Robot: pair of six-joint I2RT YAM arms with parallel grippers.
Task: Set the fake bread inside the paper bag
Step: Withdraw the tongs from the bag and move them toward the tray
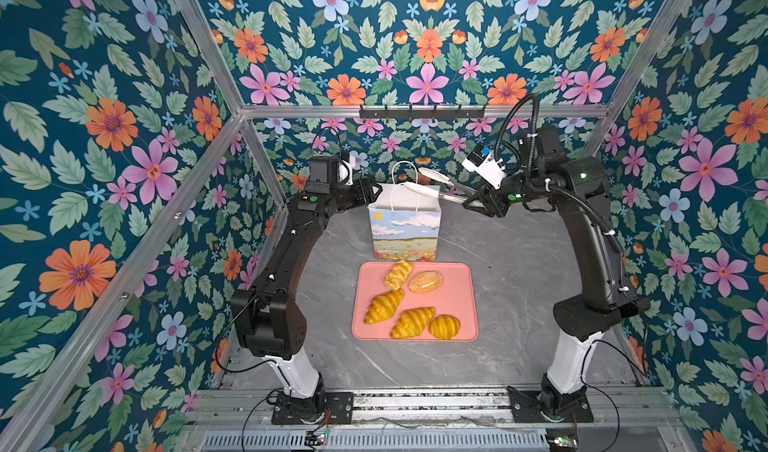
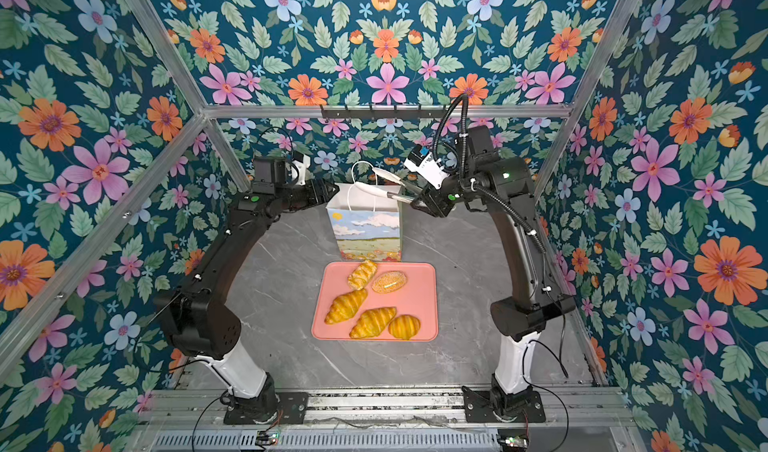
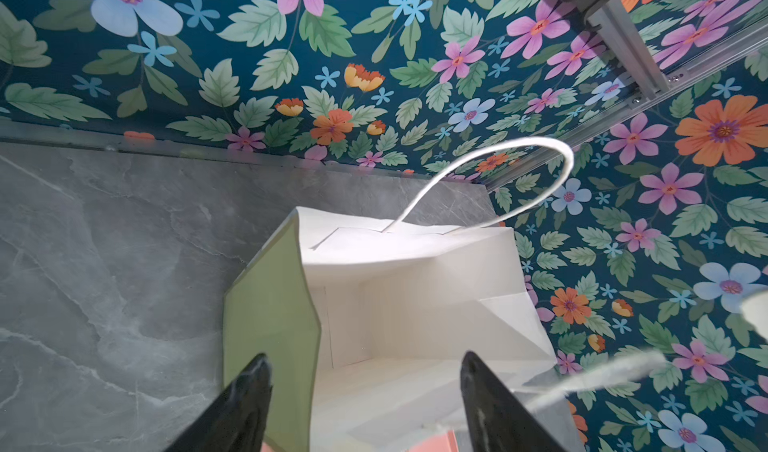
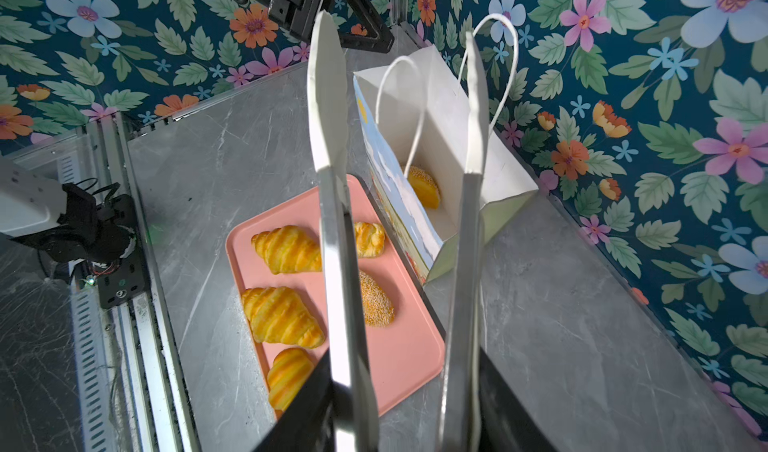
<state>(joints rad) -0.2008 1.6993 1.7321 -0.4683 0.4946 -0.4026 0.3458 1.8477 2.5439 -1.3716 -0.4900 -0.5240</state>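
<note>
The paper bag point(image 1: 405, 230) point(image 2: 368, 232) stands upright behind the pink tray point(image 1: 457, 304), its mouth open. One speckled bun point(image 4: 424, 186) of the fake bread lies at the bag's bottom. Several more pieces lie on the tray: a braided piece point(image 1: 398, 274), a speckled bun point(image 1: 424, 281), two croissants point(image 1: 384, 306) point(image 1: 412, 322) and a striped round bun point(image 1: 444, 326). My left gripper point(image 1: 376, 190) point(image 3: 365, 358) is open at the bag's left rim, its jaws astride the green side panel. My right gripper point(image 1: 473, 203) point(image 4: 403, 367) is shut on metal tongs point(image 1: 420, 189) point(image 4: 328, 138). Their white tips hang apart and empty over the bag.
The grey marble tabletop point(image 1: 519, 284) is walled by floral panels and aluminium posts. A black hook rail point(image 1: 422, 111) runs along the back wall above the bag. Both arm bases sit on a metal rail point(image 1: 415, 404) at the front edge.
</note>
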